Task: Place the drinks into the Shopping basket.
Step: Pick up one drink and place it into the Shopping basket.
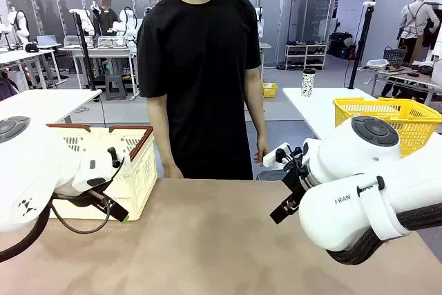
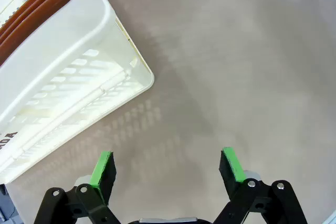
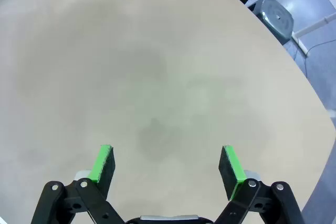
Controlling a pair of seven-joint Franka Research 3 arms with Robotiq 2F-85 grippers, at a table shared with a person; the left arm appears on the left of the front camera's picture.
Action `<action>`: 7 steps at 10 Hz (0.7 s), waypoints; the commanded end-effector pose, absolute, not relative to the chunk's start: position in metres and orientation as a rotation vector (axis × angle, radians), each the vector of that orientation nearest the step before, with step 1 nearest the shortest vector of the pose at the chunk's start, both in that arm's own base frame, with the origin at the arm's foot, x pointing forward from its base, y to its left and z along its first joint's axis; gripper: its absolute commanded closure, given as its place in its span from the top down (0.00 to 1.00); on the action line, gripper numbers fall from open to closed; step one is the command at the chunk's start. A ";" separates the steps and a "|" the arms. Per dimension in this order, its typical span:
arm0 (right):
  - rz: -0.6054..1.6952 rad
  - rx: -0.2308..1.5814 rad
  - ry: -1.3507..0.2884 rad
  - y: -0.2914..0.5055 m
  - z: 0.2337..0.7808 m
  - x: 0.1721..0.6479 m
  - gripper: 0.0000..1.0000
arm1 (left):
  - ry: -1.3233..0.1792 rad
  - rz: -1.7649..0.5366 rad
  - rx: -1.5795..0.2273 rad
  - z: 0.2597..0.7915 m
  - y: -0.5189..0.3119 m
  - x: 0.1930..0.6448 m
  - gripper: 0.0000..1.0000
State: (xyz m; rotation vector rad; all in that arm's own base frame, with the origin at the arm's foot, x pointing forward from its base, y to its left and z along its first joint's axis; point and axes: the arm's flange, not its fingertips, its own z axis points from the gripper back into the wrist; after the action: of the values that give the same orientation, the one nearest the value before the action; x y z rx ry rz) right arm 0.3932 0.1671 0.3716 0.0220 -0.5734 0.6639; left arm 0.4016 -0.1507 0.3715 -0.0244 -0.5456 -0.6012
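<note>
You're holding both arms low over the table, fingers spread wide and gripping nothing.
Your left gripper is pointing down at the tabletop just beside a corner of the Shopping basket, which is sitting at the table's left side. Your right gripper is hovering over the right half, and the person's hand is hanging beyond the far edge.

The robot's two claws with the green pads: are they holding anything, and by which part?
Nothing is held. The left gripper stands open over the bare table beside the white basket; the right gripper is open over the table too.
</note>
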 end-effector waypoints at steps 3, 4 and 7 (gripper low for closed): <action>0.664 0.022 -0.573 0.167 0.372 0.393 1.00 | -0.546 -0.602 -0.024 0.372 -0.151 0.401 1.00; 0.664 0.022 -0.573 0.167 0.372 0.393 1.00 | -0.546 -0.602 -0.024 0.372 -0.151 0.401 1.00; 0.664 0.022 -0.573 0.167 0.372 0.393 1.00 | -0.546 -0.602 -0.024 0.372 -0.151 0.401 1.00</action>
State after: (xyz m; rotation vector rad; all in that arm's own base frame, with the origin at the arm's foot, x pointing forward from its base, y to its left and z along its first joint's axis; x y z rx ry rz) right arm 0.3931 0.1673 0.3716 0.0206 -0.5736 0.6667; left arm 0.4012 -0.1516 0.3715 -0.0243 -0.5457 -0.6034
